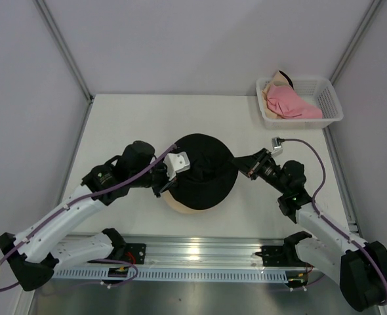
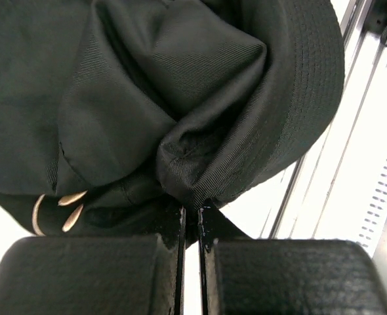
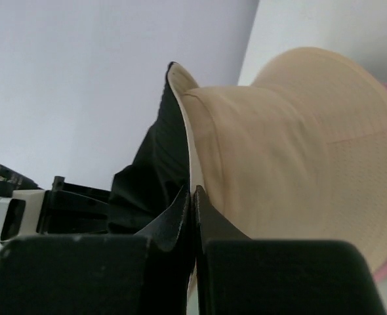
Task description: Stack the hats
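Reaching inward, flanking black hat (image 1: pixel 203 174): left pincer (image 2: pixel 192 210) clamped on brim; right pincer (image 3: pixel 193 193) likewise, seemingly.

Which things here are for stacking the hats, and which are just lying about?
For the job:
black fabric bucket hat
pale peach fabric hat under it
pink fabric hat
beige fabric hat

Just lying about:
white plastic lattice basket
white table

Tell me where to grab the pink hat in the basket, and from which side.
Pinch the raised fold of the pink hat from straight above, probably: it lies crumpled inside the basket, whose walls block any sideways approach.
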Motion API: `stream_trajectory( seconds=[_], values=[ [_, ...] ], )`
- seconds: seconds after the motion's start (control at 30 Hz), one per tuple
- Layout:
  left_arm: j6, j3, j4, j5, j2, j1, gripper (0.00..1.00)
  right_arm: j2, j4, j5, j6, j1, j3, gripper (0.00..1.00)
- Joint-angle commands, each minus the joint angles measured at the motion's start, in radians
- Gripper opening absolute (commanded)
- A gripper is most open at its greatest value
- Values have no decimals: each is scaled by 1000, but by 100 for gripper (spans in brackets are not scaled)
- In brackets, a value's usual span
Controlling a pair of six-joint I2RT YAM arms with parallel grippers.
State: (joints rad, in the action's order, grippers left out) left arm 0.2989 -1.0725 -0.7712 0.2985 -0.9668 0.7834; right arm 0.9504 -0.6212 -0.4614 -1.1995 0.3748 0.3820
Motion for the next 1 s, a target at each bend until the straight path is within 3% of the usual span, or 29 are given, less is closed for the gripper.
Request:
stream_trajectory(
  seconds=[0.0,0.1,0.2,0.23,0.3,0.33,0.37,0.47,0.63,0.73,0.8,0.97],
  values=[
    [17,6,12,-19,-19,8,1,-38,33,41,139,-10,27,0],
    [-10,9,12,-28,-29,7,3,-48,235,62,286,-8,103,0],
    [-73,9,15,-62,-12,7,40,-35,302,75,362,-8,146,0],
    [-93,16,42,-71,2,7,58,-15,313,70,380,-8,149,0],
    [-184,31,91,-125,77,5,75,11,298,52,380,-8,136,0],
    [-219,58,123,-212,111,-1,93,25,267,44,373,-4,129,0],
    [-304,74,207,-272,196,-7,99,56,247,37,370,2,120,0],
    [-504,149,323,-391,331,-96,100,114,144,44,353,36,74,0],
    [-829,151,256,-337,326,-365,99,212,61,55,345,62,46,0],
    [-938,204,266,-239,268,-455,99,249,34,50,344,67,40,0],
    [-995,242,311,-133,237,-487,95,257,28,50,347,69,43,0],
    [-1150,341,492,-38,152,-507,86,245,46,73,362,76,47,0]
  ],
)
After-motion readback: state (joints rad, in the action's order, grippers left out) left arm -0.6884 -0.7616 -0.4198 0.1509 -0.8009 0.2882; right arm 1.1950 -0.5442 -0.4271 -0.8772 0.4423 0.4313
